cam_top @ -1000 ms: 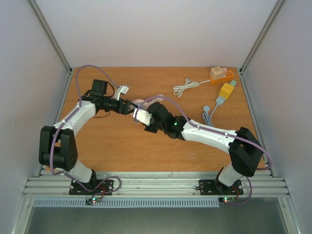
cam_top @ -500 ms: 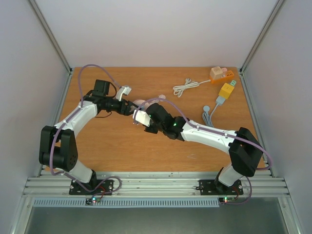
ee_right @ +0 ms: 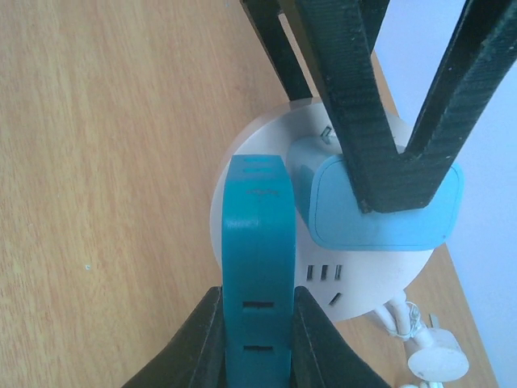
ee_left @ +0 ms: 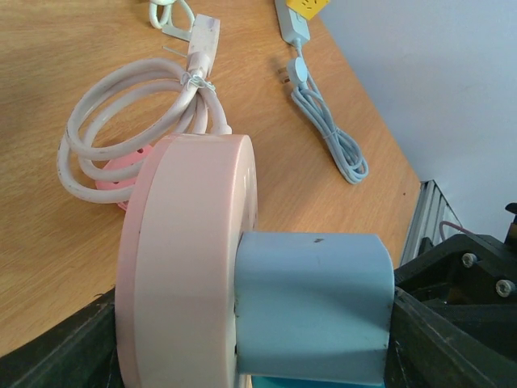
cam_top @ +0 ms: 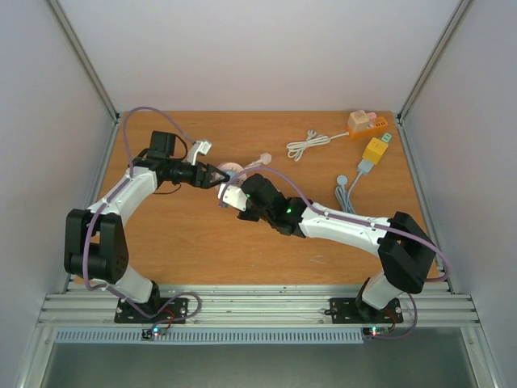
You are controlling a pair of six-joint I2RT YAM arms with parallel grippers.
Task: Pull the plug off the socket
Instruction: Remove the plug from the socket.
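Note:
A round pink-and-white socket [ee_left: 186, 267] is off the table, with a light blue plug [ee_left: 311, 303] seated in its face. My left gripper [ee_left: 242, 356] clamps across both: one finger is behind the disc and the other finger [ee_left: 452, 323] is on the plug's end. A teal plug [ee_right: 257, 267] stands in the same socket [ee_right: 363, 287] beside the light blue plug [ee_right: 380, 222]. My right gripper [ee_right: 257, 339] is shut on its sides. In the top view the socket [cam_top: 231, 169] sits where the left gripper [cam_top: 215, 175] and right gripper [cam_top: 229, 187] meet.
The socket's white cord [ee_left: 121, 105] lies coiled behind it, ending in a flat plug [ee_left: 202, 40]. At the back right are an orange socket cube [cam_top: 361, 122], a yellow socket [cam_top: 376, 149], a white cable [cam_top: 305, 145] and a grey cable [cam_top: 347, 190].
The right wrist and the left wrist have hardly moved. Both grips stay as they were, and the cord's plug now shows behind the socket.

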